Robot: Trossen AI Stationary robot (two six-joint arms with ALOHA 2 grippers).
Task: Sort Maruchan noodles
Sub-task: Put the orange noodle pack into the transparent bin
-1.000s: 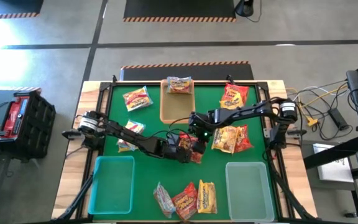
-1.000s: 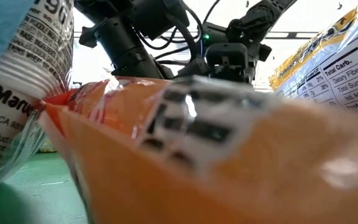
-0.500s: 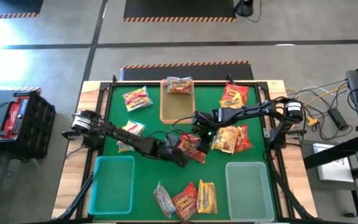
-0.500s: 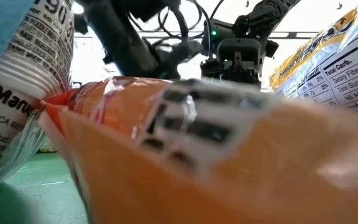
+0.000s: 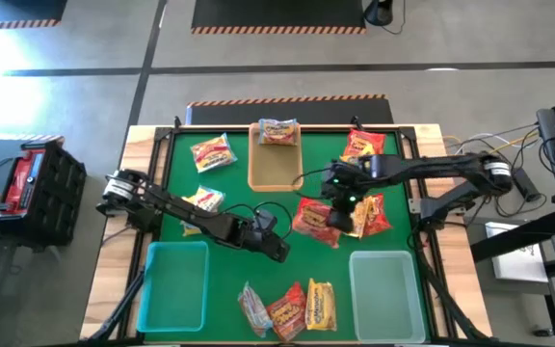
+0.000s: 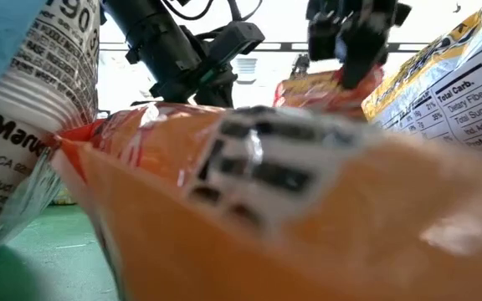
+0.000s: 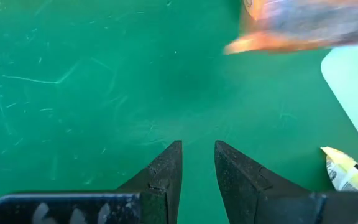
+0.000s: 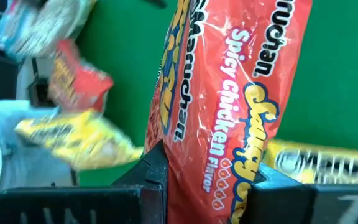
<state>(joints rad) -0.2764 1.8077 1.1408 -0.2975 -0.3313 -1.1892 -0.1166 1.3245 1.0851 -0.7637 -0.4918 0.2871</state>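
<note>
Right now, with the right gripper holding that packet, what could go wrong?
1. The right gripper pinches the red packet only near one end, so it dangles and might slip or swing.
2. The left gripper sits empty close below it; the arms could clash.
3. The yellow packet lies right beside; a low carry may drag it.

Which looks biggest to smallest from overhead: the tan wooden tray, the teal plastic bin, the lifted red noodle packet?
1. teal plastic bin
2. tan wooden tray
3. red noodle packet, though lifted nearer the camera
</note>
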